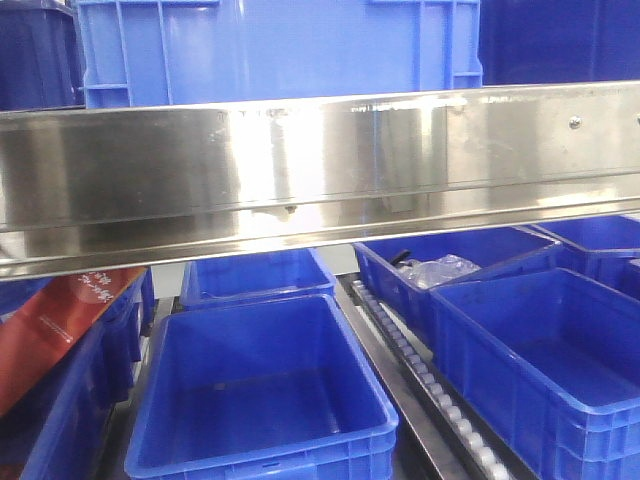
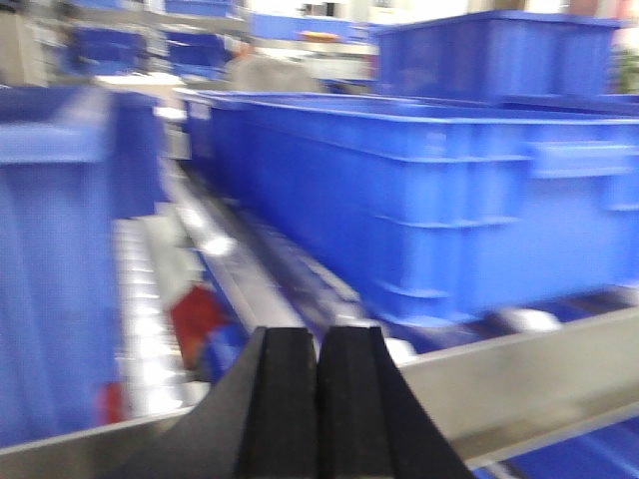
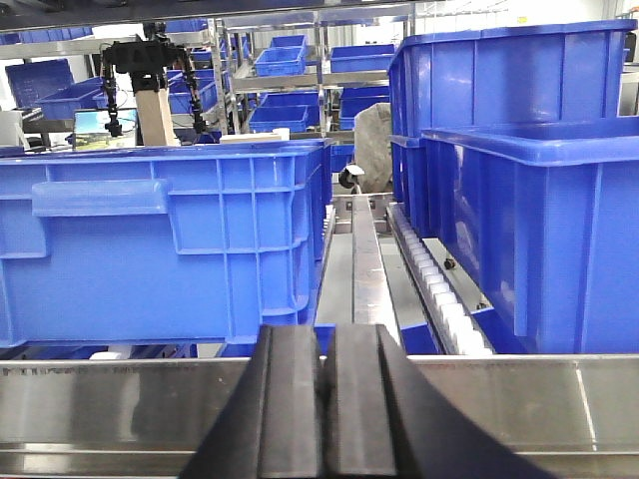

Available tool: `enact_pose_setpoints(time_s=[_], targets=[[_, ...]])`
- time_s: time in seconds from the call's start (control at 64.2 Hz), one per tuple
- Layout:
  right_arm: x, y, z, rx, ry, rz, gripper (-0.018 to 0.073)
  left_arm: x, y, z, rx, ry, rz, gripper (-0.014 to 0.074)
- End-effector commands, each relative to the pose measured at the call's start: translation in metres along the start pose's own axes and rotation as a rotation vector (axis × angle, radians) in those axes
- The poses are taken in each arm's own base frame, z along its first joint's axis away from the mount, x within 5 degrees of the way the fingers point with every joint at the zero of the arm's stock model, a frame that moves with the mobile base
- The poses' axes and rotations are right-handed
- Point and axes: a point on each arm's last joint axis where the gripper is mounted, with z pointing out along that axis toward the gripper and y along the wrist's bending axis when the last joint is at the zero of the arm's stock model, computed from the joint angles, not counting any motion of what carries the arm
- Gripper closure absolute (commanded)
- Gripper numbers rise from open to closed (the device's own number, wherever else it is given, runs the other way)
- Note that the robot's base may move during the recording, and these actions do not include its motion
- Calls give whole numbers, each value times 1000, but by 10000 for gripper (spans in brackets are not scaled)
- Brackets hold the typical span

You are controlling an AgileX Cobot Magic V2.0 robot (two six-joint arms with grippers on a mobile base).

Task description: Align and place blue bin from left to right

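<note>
The blue bin (image 1: pixel 280 50) stands on the upper shelf behind the steel front rail (image 1: pixel 320 160), between two darker bins. In the left wrist view, which is blurred, the blue bin (image 2: pixel 429 200) fills the right half, beyond and to the right of my left gripper (image 2: pixel 318 344). That gripper is shut with nothing in it, low over the rail. In the right wrist view the blue bin (image 3: pixel 160 239) sits at the left, its handle side facing me. My right gripper (image 3: pixel 326 339) is shut and empty, just in front of the rail (image 3: pixel 519 399), off the bin's right corner.
Darker bins (image 1: pixel 35 55) (image 1: pixel 560 40) flank the blue bin; stacked ones (image 3: pixel 539 200) rise at right beside a roller track (image 3: pixel 439 289). On the lower level lie open blue bins (image 1: pixel 260 390) (image 1: pixel 540 360), a red pack (image 1: pixel 60 320) and rollers (image 1: pixel 420 370).
</note>
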Motion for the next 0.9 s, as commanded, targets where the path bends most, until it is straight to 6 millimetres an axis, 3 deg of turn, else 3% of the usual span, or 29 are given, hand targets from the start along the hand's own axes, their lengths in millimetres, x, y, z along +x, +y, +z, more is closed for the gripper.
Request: enact_pose_setpoints(time_s=[0.0,0.171,0.483,0.529,0.887], targets=[[-2,0,-1,3,-30,-18,713,1,1,0,-69,-16,13,707],[-2,0,-1,3,-30,-18,713,28,2,18,-158,-3,-24,707],[-2,0,-1,3,-30,-18,713,110,8,51,-164,-30,1,707],[-2,0,-1,3,-30,-18,713,106,7,51,-162,-88,-12,707],[-2,0,-1,3,-30,-18,713,110,8,51,-165,-48,-8,707]])
